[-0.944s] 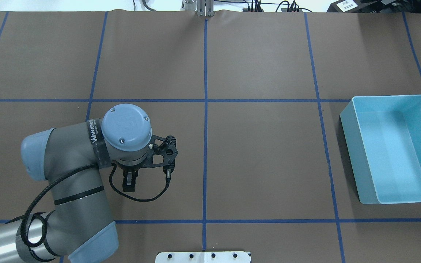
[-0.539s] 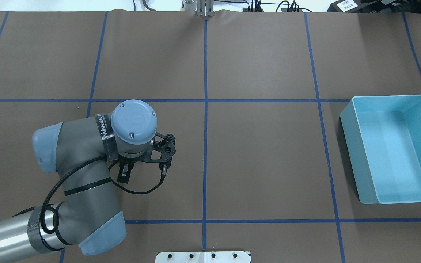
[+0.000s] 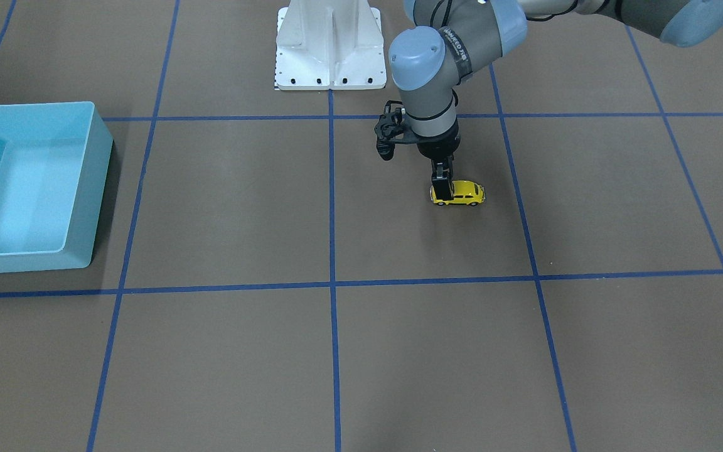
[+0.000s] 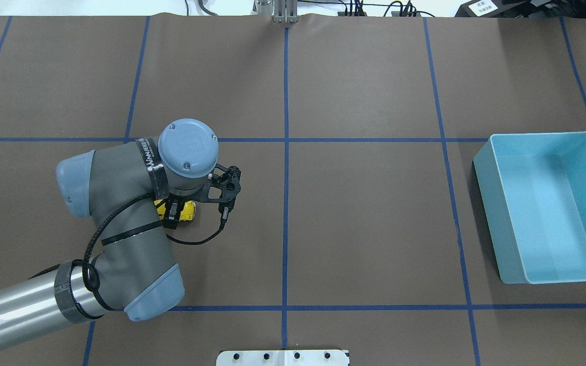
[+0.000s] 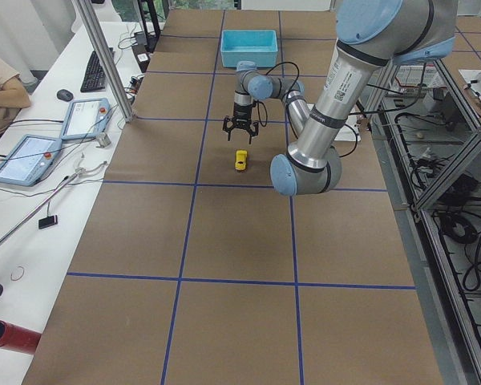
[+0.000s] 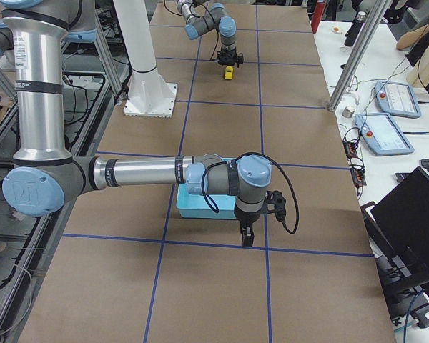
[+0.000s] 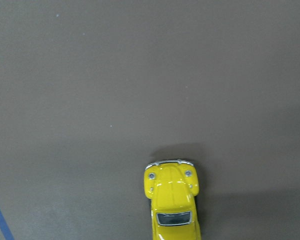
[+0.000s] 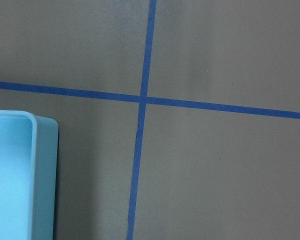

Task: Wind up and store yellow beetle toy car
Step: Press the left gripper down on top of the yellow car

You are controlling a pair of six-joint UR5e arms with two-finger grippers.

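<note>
The yellow beetle toy car (image 3: pixel 462 193) stands on its wheels on the brown table, left of the middle line in the overhead view (image 4: pixel 187 212). My left gripper (image 3: pixel 441 188) points down at a slant over it, open. Its fingers (image 4: pixel 172 216) overlap the car's body, and yellow shows on both sides of them. The left wrist view shows only the car's hood and windshield (image 7: pixel 171 192), no fingers. The light blue bin (image 4: pixel 484 203) is at the far right. My right gripper (image 6: pixel 247 237) hangs beside the bin (image 6: pixel 200 206); I cannot tell whether it is open or closed.
Blue tape lines (image 4: pixel 286 152) divide the brown table cover into squares. The white base of the robot (image 3: pixel 330 44) stands at the table's near edge. A metal post (image 5: pixel 104 56) and a desk with tablets (image 5: pixel 24 156) line the far side, where a person's arm (image 5: pixel 0 88) shows.
My left arm swung forward, away from the robot's base, carrying the gripper onto the car. The wrist hid the car before; now it shows beside the fingers.
</note>
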